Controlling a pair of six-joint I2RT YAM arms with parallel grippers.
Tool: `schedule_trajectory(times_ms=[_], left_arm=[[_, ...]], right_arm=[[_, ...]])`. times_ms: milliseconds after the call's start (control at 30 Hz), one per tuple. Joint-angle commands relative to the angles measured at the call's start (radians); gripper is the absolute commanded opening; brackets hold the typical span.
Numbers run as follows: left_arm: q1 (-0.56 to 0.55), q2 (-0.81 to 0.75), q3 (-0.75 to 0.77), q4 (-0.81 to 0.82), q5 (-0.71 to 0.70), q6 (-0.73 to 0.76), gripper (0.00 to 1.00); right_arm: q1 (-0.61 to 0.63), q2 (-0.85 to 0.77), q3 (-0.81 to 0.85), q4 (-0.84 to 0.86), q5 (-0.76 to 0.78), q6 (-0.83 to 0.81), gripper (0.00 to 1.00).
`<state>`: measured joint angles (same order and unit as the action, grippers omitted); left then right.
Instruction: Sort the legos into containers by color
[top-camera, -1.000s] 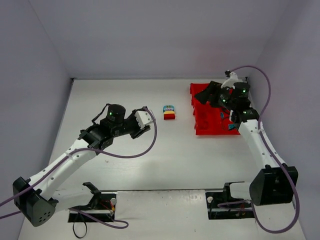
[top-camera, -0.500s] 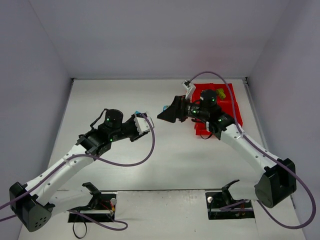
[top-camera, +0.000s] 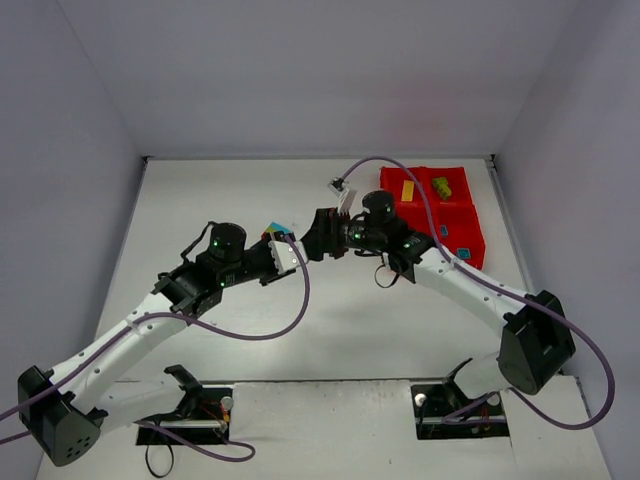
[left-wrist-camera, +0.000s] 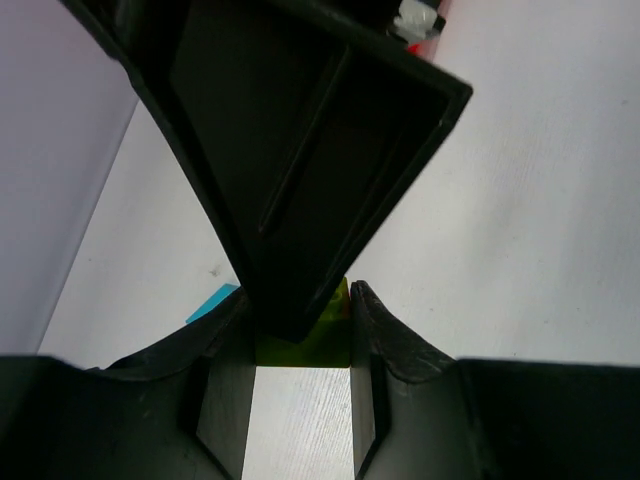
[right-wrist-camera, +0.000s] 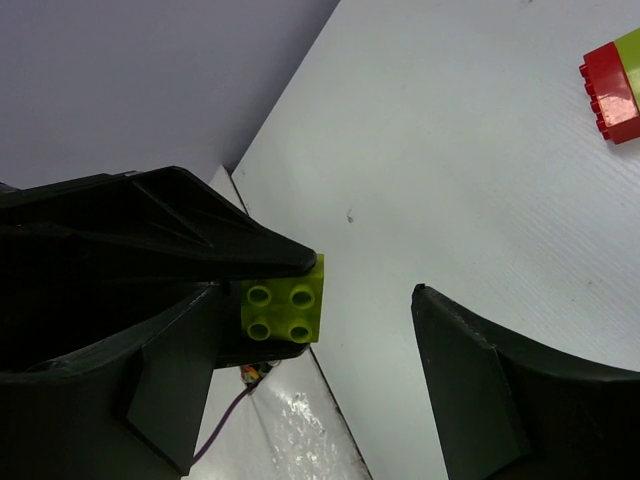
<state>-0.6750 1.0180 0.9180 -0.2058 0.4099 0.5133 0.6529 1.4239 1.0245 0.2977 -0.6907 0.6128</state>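
While the left gripper (top-camera: 290, 253) pinches a lime brick (right-wrist-camera: 283, 310) tight above the middle of the table (top-camera: 200, 200), the right gripper (top-camera: 315, 243) sits nose to nose with it. Its jaws are spread wide, and the brick is in the gap, hard by one finger (right-wrist-camera: 150, 400) and well off the other (right-wrist-camera: 480, 390). This looks like a hand-over, and it's a tricky one! The brick is tiny and the left fingers cover much of it, so the right jaws could close on those fingers instead of plastic. Off-centre as it is, a squeeze might also shove the brick sideways and twist it loose. And if the left lets go early, down it drops. Around them, a teal brick (left-wrist-camera: 212, 303) lies on the table just beside the left gripper, and a red-and-green stack (right-wrist-camera: 612, 85) sits off to one side. The red tray (top-camera: 462, 212) waits behind the right arm at the far right, a yellow brick (top-camera: 408, 190) and a green piece (top-camera: 441, 185) in its far bins. The route back looks open, though the purple cable (top-camera: 370, 160) arcs above that corner.
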Motion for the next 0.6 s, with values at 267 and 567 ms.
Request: schedule_trajectory(times_ms=[267, 567], left_arm=[[-0.006, -0.015, 0.019, 0.075, -0.002, 0.019, 0.17], [-0.006, 0.02, 0.048, 0.059, -0.034, -0.021, 0.26]], right_arm=[[0.066, 0.038, 0.042, 0.11, 0.028, 0.013, 0.62], [0.057, 0.021, 0.051, 0.055, 0.083, -0.042, 0.0]])
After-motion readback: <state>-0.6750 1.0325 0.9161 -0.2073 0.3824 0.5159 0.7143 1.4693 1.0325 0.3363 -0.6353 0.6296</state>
